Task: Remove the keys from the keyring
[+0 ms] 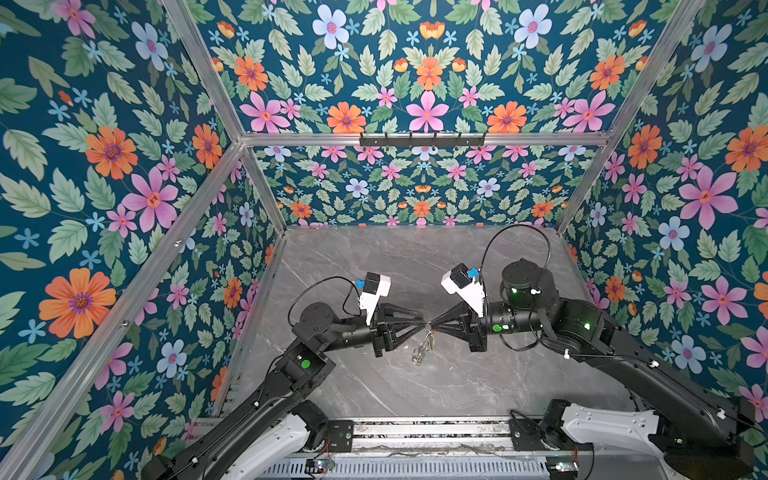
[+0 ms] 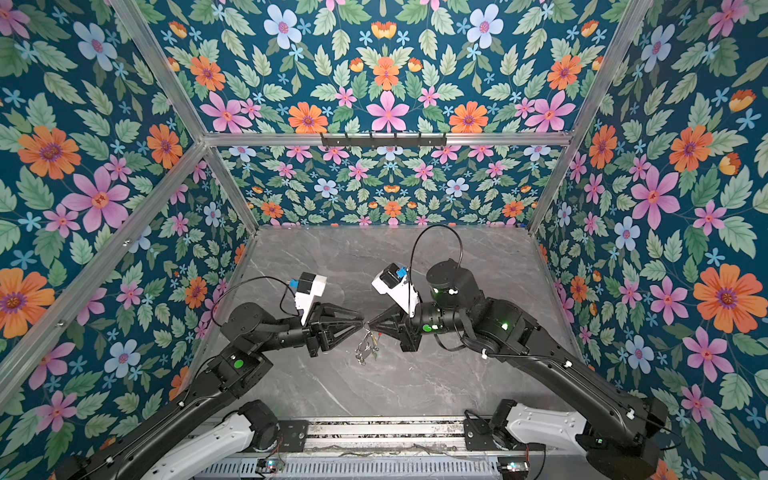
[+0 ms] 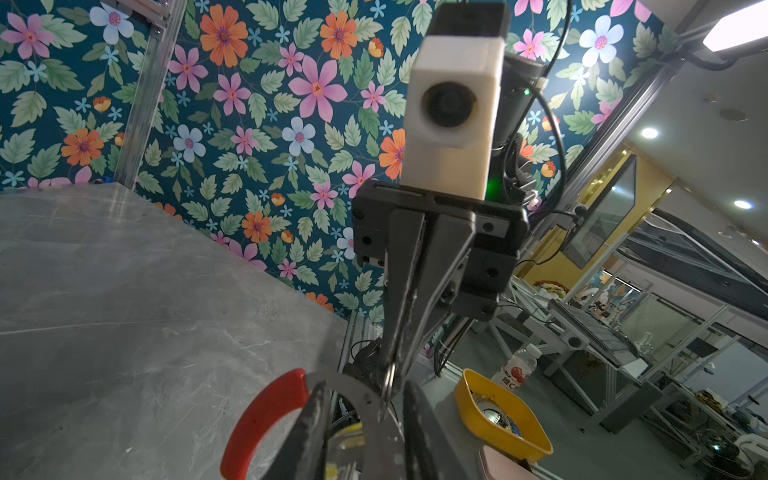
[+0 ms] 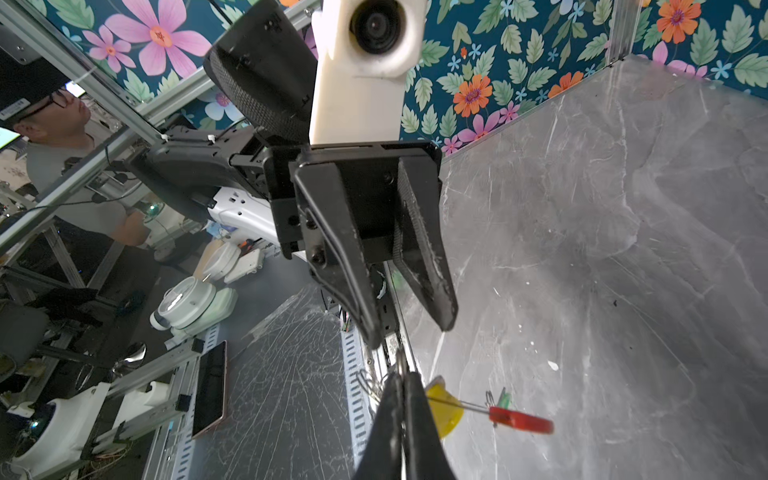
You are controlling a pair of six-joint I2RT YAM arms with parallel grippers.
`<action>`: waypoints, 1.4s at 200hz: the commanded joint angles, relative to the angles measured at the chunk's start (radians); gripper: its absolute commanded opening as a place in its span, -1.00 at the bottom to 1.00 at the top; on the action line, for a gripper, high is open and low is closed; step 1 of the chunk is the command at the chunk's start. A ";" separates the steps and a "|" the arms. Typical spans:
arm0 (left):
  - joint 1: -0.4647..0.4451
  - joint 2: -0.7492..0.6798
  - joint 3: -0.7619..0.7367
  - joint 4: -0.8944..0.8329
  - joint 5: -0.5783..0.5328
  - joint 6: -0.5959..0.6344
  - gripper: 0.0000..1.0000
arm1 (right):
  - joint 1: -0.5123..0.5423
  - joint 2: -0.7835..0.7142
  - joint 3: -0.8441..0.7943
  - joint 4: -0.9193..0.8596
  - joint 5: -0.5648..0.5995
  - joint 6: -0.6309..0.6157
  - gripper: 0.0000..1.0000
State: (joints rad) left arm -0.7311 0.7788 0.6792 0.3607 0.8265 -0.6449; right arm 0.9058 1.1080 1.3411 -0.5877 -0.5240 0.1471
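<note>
Your right pincer [image 4: 402, 384] clamps the thin, probably slippery keyring [image 3: 349, 384] lower centre; your open left pincer [image 4: 411, 334] should pinch the light yellow key [image 4: 445, 411].

Left claw [image 4: 410, 332] agape, right claw [image 4: 402, 380] closed

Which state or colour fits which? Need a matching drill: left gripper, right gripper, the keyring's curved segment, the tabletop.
Things:
1 left gripper
2 right gripper
3 curved segment of the keyring
4 tabletop

States or colours:
A red
B shut on the keyring's rim
C grey, marbled
D jaws apart

Pairs: 1-D, 2-B, 3-A, 4-C
</note>
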 commanded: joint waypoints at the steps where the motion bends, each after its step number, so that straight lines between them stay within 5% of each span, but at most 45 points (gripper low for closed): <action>1: 0.002 0.011 0.016 -0.024 0.052 0.025 -0.44 | 0.002 0.014 0.022 -0.039 -0.012 -0.038 -1.00; 106: -0.001 0.036 0.012 -0.003 0.091 0.006 -0.63 | 0.000 0.041 0.040 -0.045 0.028 -0.047 -1.00; 192: -0.004 0.021 -0.018 0.063 0.064 -0.013 -0.97 | 0.001 0.047 0.037 0.000 0.025 -0.020 -1.00; 242: -0.004 0.005 -0.052 0.183 0.017 -0.039 -1.00 | 0.000 -0.012 -0.014 0.153 0.041 0.078 -0.40; 280: -0.006 -0.003 -0.091 0.350 -0.038 -0.071 -0.99 | 0.002 -0.107 -0.172 0.450 0.093 0.222 -0.23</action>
State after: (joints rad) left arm -0.7349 0.7811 0.6025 0.5365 0.8333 -0.6891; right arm 0.9066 1.0454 1.2495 -0.3977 -0.4831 0.2489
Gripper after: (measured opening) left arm 0.050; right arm 0.370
